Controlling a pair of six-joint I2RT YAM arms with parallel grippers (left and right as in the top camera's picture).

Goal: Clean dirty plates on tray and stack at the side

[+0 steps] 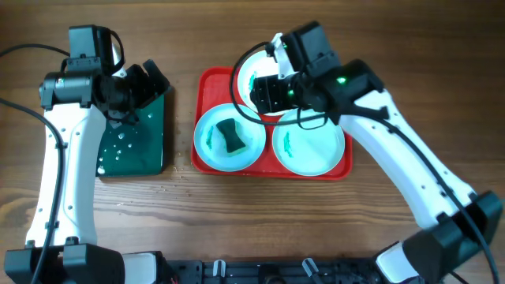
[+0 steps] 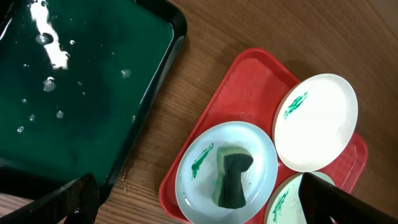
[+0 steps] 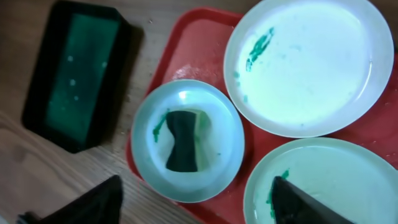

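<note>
The red tray [image 1: 209,87] holds three plates. The white plate [image 1: 246,75] lies at the back with a teal smear, partly under my right gripper [image 1: 264,91]. A pale aqua plate [image 1: 211,146] at front left carries the green sponge [image 1: 231,136]. A second aqua plate [image 1: 316,150] lies at front right. My right gripper [image 3: 199,199] is open and empty above the tray. My left gripper [image 1: 146,83] is open and empty over the dark green tray's right side. In the left wrist view, the sponge [image 2: 231,180] lies on its plate [image 2: 199,155] beside the white plate [image 2: 317,124].
A dark green tray [image 1: 134,142] with water drops stands left of the red tray; it also shows in the left wrist view [image 2: 81,81] and in the right wrist view [image 3: 78,74]. Bare wooden table lies to the right of and in front of the red tray.
</note>
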